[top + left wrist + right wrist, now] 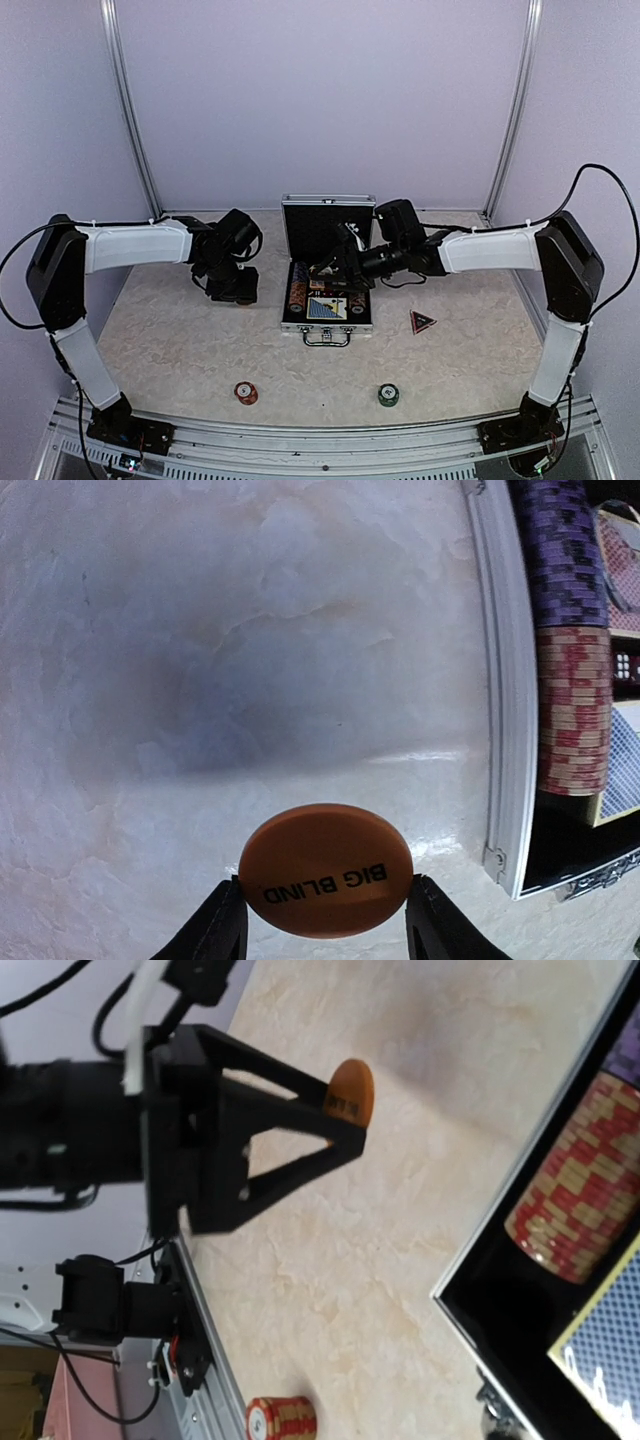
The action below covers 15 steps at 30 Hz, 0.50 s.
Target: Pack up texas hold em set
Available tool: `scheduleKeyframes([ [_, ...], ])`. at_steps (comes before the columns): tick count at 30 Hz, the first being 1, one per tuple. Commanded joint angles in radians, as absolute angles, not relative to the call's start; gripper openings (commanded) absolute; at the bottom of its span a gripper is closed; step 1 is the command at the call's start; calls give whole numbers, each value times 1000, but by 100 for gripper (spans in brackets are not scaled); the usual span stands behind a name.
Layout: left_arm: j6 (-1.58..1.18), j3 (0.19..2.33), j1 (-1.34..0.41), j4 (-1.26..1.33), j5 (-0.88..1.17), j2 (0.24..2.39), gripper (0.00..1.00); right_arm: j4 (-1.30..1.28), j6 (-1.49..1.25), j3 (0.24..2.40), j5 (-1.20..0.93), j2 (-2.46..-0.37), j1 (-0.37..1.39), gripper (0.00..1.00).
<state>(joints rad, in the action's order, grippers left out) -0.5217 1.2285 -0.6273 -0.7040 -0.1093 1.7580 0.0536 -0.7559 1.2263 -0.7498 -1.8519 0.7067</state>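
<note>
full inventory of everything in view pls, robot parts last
case: 1, silver, open, table centre
purple chip row: 1, purple, in case
red chip row: 1, red, in case
card deck: 1, blue, in case front
triangle marker: 1, red-black, table right of case
red chip stack: 1, red, near edge
green chip stack: 1, green, near edge
orange disc: 1, orange, held in left gripper
left gripper: 1, black, left of case
right gripper: 1, black, over case

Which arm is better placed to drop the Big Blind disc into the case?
Left. The left tool grips the orange Big Blind disc just beside the open case. The right tool is over the case without the disc.
</note>
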Motion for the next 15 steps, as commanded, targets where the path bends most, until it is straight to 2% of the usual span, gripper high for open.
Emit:
scheduleKeyframes([
  [1, -515, 1274, -668, -713, -91, 1721, 52, 61, -771, 1276, -788, -1897, 716, 69],
  [15, -532, 1326, -774, -733, -76, 1731, 52, 44, -768, 1336, -851, -1972, 692, 69],
])
